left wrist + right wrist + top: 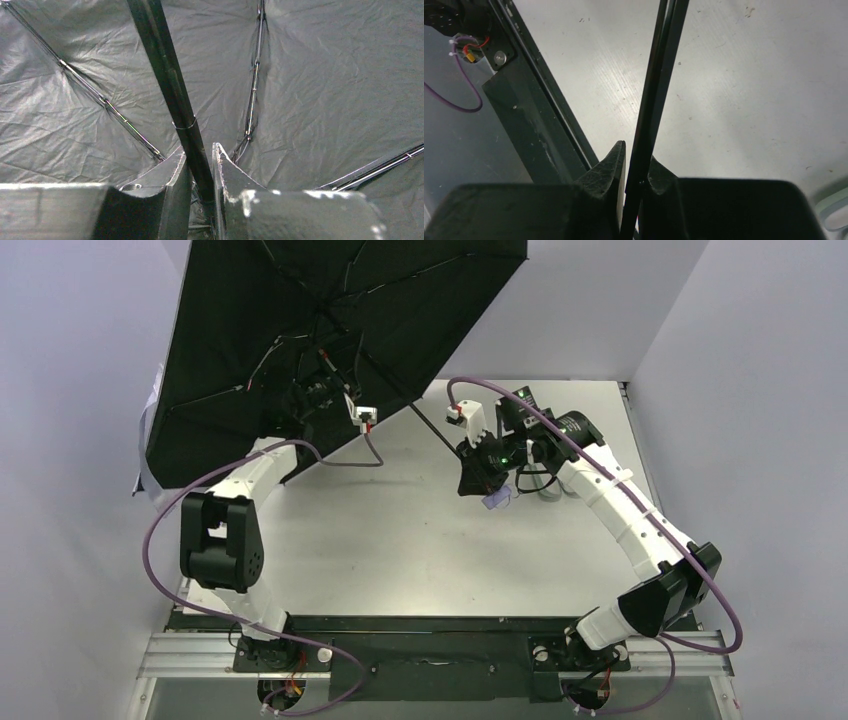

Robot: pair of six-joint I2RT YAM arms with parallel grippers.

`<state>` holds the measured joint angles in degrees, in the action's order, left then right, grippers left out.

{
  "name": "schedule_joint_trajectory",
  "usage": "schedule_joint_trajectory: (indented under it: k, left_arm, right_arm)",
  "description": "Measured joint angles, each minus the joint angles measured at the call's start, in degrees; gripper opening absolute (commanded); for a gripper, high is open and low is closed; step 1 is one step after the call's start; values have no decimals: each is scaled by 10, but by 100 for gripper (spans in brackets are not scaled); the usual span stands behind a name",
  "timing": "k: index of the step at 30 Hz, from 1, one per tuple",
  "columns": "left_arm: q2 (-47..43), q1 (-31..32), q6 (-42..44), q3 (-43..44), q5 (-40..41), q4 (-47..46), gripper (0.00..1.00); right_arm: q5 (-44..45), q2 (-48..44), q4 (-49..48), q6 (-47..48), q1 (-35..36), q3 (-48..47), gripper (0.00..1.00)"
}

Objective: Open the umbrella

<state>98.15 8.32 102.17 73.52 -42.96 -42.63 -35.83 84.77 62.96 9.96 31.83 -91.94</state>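
Observation:
The umbrella [330, 330] stands open at the back left, tilted, its black underside and ribs facing the top camera; a strip of lavender fabric shows at its left edge. Its thin black shaft [430, 430] runs down to the right. My left gripper [322, 390] is under the canopy, shut on the shaft [170, 85] close to the ribs, one finger on each side [200, 160]. My right gripper [470, 455] is shut on the lower shaft [659, 75], which passes between its fingertips [636, 160]. A small lavender piece [497, 500], apparently the handle, shows just below it.
A pale green oblong case [545, 490] lies on the table just right of the right gripper and shows at the corner of the right wrist view [831, 212]. Grey walls enclose the table on the left, back and right. The canopy covers the back left corner.

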Motion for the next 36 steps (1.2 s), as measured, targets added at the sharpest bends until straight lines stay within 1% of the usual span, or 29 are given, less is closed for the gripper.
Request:
schedule_joint_trajectory:
  k: [5,18,26,36]
  left_arm:
    - [15,-5,-2,28,-2,1,9]
    - [23,-23,-5,60,-35,3,9]
    - [46,-26,-8,111,-39,-1,9]
    - [83,-26,-10,169,-51,4,11]
  right_arm:
    - [15,-1,-24,6,0,9,0]
    - [69,-17,-66,18,19,26,0]
    - [95,-19,-100,20,24,27,0]
    - [113,-19,-121,19,24,27,0]
